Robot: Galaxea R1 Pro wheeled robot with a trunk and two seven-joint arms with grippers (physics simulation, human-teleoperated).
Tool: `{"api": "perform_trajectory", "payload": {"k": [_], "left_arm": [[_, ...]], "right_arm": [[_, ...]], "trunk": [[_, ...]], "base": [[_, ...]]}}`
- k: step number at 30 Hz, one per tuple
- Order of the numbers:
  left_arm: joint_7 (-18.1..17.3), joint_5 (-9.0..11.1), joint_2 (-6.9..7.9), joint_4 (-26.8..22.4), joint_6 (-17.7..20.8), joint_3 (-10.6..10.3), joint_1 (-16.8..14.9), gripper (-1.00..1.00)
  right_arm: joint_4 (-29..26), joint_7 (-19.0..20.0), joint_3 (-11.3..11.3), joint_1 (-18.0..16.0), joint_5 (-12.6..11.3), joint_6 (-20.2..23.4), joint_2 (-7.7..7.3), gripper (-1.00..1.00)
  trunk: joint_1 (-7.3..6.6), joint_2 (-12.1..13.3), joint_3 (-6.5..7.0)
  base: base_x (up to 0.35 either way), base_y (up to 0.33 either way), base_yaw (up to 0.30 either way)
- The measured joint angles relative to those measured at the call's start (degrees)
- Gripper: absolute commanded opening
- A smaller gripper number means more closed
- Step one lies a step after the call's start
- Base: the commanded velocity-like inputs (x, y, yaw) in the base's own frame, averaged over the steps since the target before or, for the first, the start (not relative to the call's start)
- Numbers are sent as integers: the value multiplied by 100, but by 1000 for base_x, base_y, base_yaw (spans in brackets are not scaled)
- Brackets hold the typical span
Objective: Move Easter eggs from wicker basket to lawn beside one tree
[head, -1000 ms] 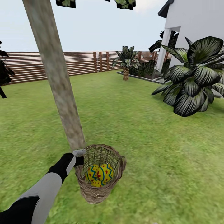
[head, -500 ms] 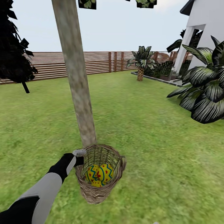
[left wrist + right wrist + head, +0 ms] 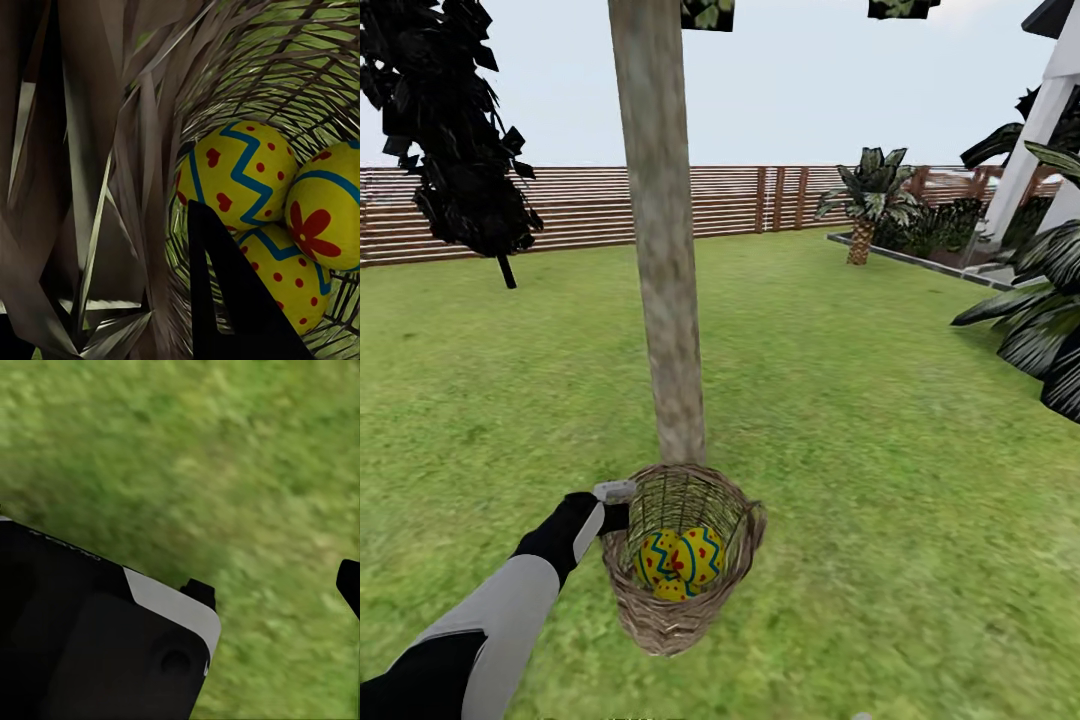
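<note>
Left claw (image 3: 622, 505) grips the wicker basket (image 3: 680, 610) rim near the tree (image 3: 665, 300); all three Easter eggs (image 3: 678, 562) remain inside, none placed; right claw's state unclear

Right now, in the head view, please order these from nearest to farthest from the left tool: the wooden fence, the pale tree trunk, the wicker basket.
1. Wicker basket: at the left tool, which is on its rim.
2. Pale tree trunk: just beyond the basket.
3. Wooden fence: far across the lawn.
</note>
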Motion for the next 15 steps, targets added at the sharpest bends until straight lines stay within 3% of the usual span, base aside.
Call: {"api": "perform_trajectory", "payload": {"k": [7,15], "left_arm": [[0,2,6,-1,0,2,-1,-100],[2,-4,1,1,0,-1,-2,-100]], "right_arm": [[-7,0,0,0,0,-1,-2,100],[-2,-8,23,0,34,-174,10,100]], "trunk": [[0,0,0],[0,0,0]], "base": [[0,0,272],[0,0,9]]}}
